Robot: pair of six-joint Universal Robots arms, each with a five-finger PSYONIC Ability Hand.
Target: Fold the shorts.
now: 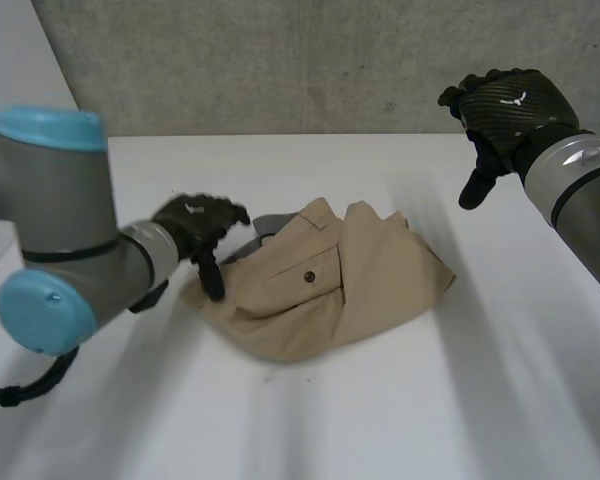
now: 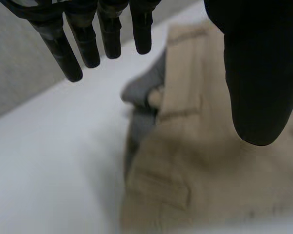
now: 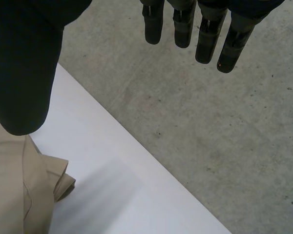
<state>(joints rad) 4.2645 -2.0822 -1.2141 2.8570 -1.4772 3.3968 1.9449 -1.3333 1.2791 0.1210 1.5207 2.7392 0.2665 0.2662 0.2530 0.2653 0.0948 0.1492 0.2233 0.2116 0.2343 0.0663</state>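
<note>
Khaki fabric shorts bunched on the white worktop look soft and floppy, best pinched at the waistband beside the released left hand; right hand likewise released.

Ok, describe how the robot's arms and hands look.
Both arms are grey and tubular. The left arm has rounded joints with light-blue caps; the right arm shows a dark band near the wrist. The left hand and right hand are black, each with a small white mark on its back. The fingers are slim black rods with rounded tips.
</note>
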